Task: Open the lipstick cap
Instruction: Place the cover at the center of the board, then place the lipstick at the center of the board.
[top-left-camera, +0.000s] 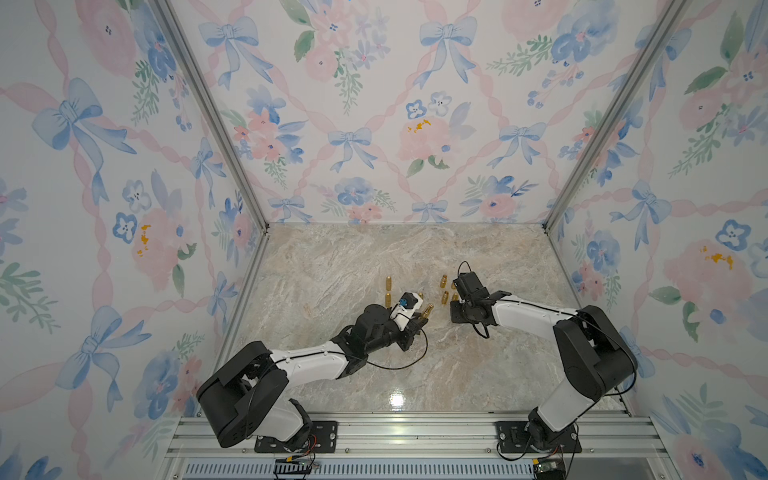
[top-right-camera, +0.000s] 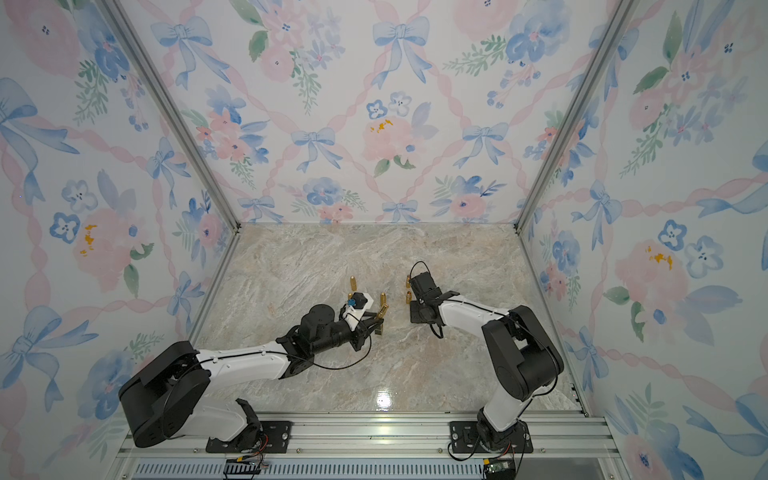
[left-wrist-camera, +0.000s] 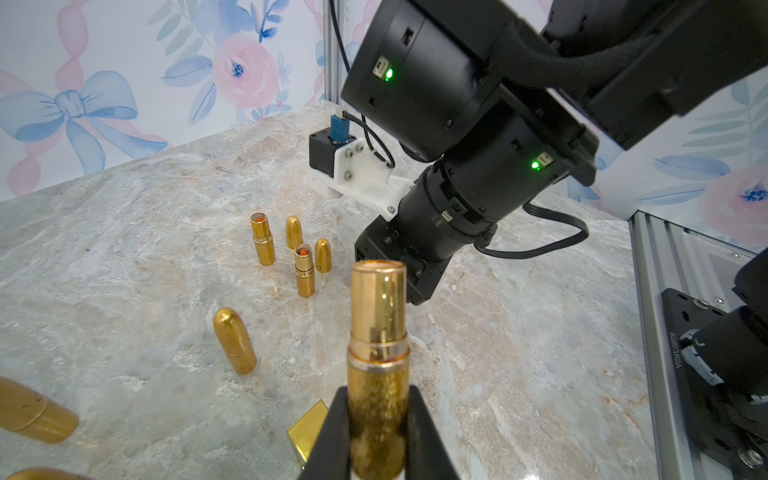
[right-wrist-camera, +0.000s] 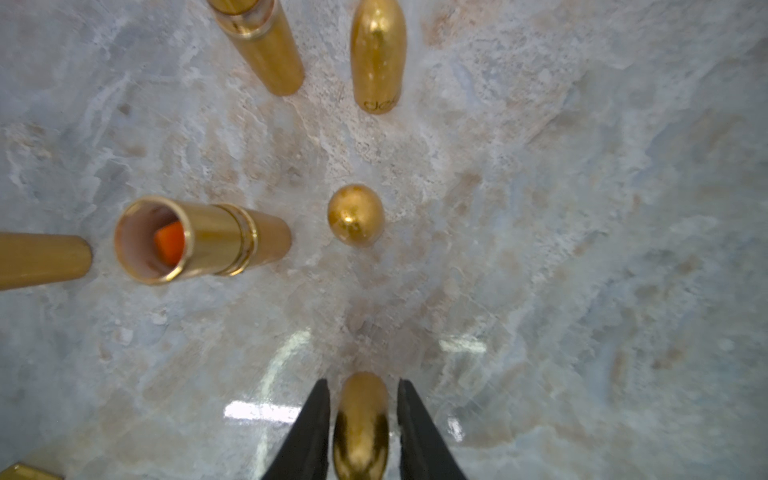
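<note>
No text fully legible. Embossed letters at the base of the gold bullet-shaped metal cap (right-wrist-camera: 378, 54), upper centre: unclear. White printed code on the black metal mounting plate (left-wrist-camera: 677, 332), right edge: unreadable.

- The left gripper (left-wrist-camera: 378, 392) has its two black fingers (left-wrist-camera: 334, 432) clamped on the glittery base of a gold lipstick (left-wrist-camera: 378, 316). The cap is off and the shiny inner tube is bare.
- Just beside the gripper, a small gold block (left-wrist-camera: 309, 430) sits on the marble tabletop (left-wrist-camera: 124, 257).
- Further out, two open lipsticks (left-wrist-camera: 262, 239) stand with orange showing in their tubes, each with a bullet-shaped gold cap (left-wrist-camera: 294, 232) standing just beside it.
- Nearer in, a capped lipstick (left-wrist-camera: 235, 340) stands alone, and another gold one (left-wrist-camera: 35, 411) shows at the edge of view.
- The right arm (left-wrist-camera: 478, 174) reaches down near the open pair with green lights lit, its tip hidden.
</note>
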